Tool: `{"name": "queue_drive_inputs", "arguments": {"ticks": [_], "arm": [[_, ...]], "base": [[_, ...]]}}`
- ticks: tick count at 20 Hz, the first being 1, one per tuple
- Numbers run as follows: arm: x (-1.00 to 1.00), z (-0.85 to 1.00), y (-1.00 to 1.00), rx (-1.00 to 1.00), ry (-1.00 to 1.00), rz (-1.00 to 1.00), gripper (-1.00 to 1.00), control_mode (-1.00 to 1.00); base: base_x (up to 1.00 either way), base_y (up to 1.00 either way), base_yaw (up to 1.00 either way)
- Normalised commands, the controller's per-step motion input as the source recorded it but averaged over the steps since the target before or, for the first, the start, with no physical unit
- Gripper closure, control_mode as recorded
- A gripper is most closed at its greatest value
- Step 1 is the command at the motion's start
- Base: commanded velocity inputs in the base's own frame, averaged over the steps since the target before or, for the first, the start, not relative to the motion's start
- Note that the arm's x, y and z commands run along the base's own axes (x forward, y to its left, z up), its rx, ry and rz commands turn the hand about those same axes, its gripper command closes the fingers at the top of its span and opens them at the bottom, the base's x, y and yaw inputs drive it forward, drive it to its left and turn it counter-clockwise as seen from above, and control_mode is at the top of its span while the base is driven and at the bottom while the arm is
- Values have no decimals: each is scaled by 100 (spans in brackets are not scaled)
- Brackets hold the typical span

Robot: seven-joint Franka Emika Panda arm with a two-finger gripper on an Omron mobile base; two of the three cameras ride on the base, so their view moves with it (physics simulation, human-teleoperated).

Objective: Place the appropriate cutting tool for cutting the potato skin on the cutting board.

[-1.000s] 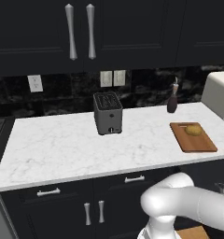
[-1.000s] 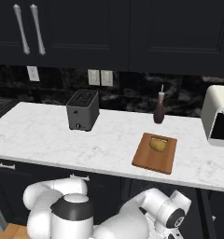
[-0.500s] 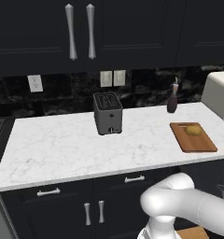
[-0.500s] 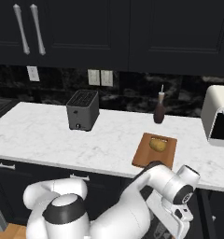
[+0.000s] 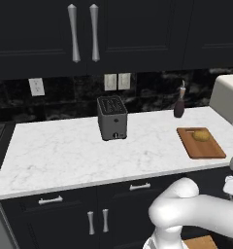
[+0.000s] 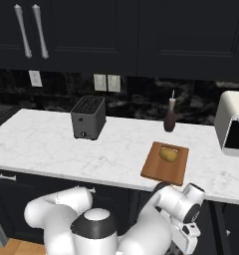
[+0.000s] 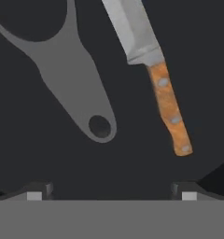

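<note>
In the hand view my gripper (image 7: 111, 191) is open, its two fingertips (image 7: 37, 190) set wide apart over a dark surface with nothing between them. A knife (image 7: 166, 95) with a steel blade and a riveted orange-brown wooden handle lies ahead on the right. A flat grey utensil (image 7: 81, 79) with a hole at its handle end lies ahead on the left. Neither tool touches the fingers. On the counter the reddish-brown cutting board (image 5: 202, 147) (image 6: 159, 170) carries the small yellow-tan potato (image 5: 201, 135) (image 6: 168, 154). My arm reaches down below the counter edge in front of the board.
A dark grey toaster (image 5: 111, 117) (image 6: 87, 117) stands mid-counter. A dark bottle (image 5: 179, 105) (image 6: 170, 117) stands behind the board and a white appliance (image 5: 229, 98) (image 6: 234, 122) at the far right. Dark drawers and cabinet doors run under the white marble counter (image 5: 60, 155).
My forearm has swung up and over toward the counter's front edge below the cutting board. The things on the counter have not moved, and the gripper stays open.
</note>
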Motion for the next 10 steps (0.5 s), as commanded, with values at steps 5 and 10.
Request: {"name": "queue_drive_inputs", "arguments": {"ticks": [5,10], "arm": [[0,-46,-5,0,-13,0,-100,-100],[3,-49,0,-2,-14,0,-100,-100]], "base": [[0,0,0],[0,0,0]]}}
